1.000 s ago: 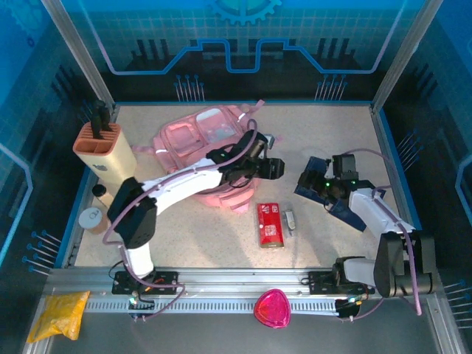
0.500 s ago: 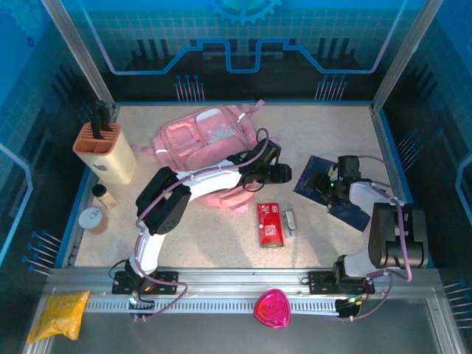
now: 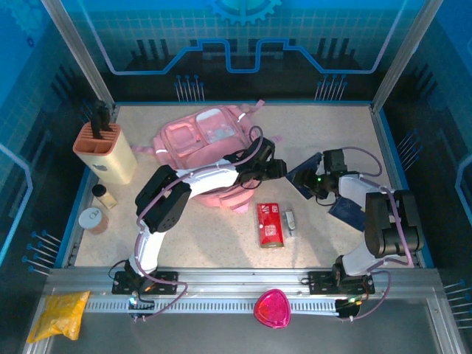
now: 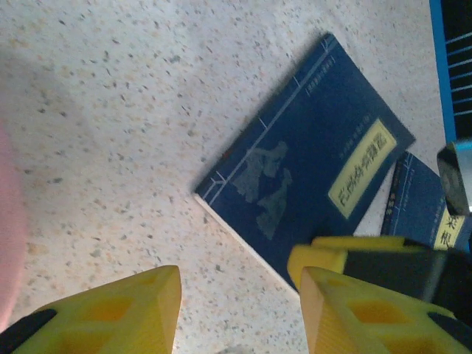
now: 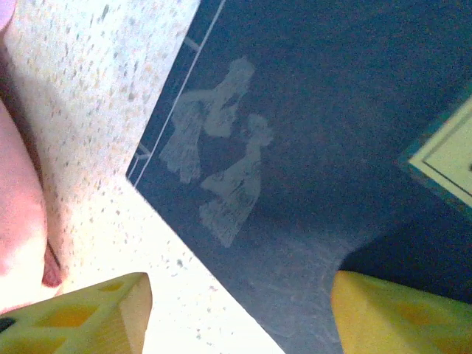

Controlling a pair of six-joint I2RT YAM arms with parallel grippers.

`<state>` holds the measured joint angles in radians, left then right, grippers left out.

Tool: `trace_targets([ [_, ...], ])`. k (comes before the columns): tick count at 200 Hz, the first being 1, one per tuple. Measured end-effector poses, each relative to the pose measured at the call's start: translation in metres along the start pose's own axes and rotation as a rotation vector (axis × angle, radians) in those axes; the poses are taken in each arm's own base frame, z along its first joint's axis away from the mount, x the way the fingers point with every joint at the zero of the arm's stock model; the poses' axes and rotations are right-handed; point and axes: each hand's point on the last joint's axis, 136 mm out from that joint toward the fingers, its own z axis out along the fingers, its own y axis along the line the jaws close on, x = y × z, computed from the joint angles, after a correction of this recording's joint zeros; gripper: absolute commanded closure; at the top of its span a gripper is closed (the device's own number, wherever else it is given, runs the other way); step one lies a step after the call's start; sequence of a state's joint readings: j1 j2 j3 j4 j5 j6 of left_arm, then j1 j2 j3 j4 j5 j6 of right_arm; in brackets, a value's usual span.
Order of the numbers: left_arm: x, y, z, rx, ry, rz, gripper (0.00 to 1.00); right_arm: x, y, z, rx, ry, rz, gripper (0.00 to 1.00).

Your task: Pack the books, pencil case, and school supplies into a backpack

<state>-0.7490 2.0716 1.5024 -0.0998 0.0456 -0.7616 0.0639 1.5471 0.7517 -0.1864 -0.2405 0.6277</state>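
Observation:
The pink backpack point(image 3: 198, 141) lies at the back left of the table, and its edge shows in the right wrist view point(image 5: 18, 221). A navy-blue book point(image 3: 301, 175) point(image 4: 310, 184) point(image 5: 310, 133) lies flat to its right, with a second navy one point(image 3: 346, 210) point(image 4: 424, 210) beyond. My left gripper point(image 3: 277, 171) point(image 4: 240, 313) is open over bare table just beside the book's corner. My right gripper point(image 3: 316, 181) point(image 5: 243, 317) is open, straddling the book's near edge, one finger over the table and one over the cover. The red pencil case point(image 3: 271, 224) and a small grey-white piece point(image 3: 290, 219) lie nearer the front.
A beige knife block point(image 3: 107, 151) stands at the left, with a small jar point(image 3: 105, 195) and a round tin point(image 3: 93, 219) in front of it. A pink heart-shaped thing point(image 3: 271, 308) and a yellow bag point(image 3: 59, 313) rest off the table by the front rail.
My right gripper has come down to the book's near-left edge. My left gripper has come down towards the table. Both pairs of jaws have narrowed.

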Motion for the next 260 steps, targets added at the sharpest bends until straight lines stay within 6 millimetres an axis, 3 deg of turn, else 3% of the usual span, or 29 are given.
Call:
trace_targets([
  [49, -0.004, 0.010, 0.018, -0.019, 0.006, -0.011, 0.55, 0.030, -0.013, -0.016, 0.029, 0.039, -0.010, 0.40],
  [86, -0.009, 0.002, 0.038, -0.003, 0.014, -0.004, 0.56, 0.044, -0.021, -0.028, 0.042, 0.057, 0.005, 0.39],
  [134, -0.025, -0.015, 0.069, 0.013, 0.015, 0.034, 0.56, 0.014, -0.027, -0.044, 0.032, -0.028, 0.073, 0.27],
  [172, -0.010, -0.010, 0.084, 0.010, 0.088, 0.045, 0.57, -0.008, -0.026, -0.035, 0.032, -0.048, 0.110, 0.24],
  [211, 0.010, -0.006, 0.084, -0.005, 0.164, 0.047, 0.60, -0.010, -0.037, -0.015, 0.057, -0.014, 0.166, 0.24],
  [260, 0.020, 0.004, 0.073, -0.022, 0.189, 0.056, 0.65, -0.028, -0.034, -0.009, 0.077, -0.025, 0.158, 0.27],
])
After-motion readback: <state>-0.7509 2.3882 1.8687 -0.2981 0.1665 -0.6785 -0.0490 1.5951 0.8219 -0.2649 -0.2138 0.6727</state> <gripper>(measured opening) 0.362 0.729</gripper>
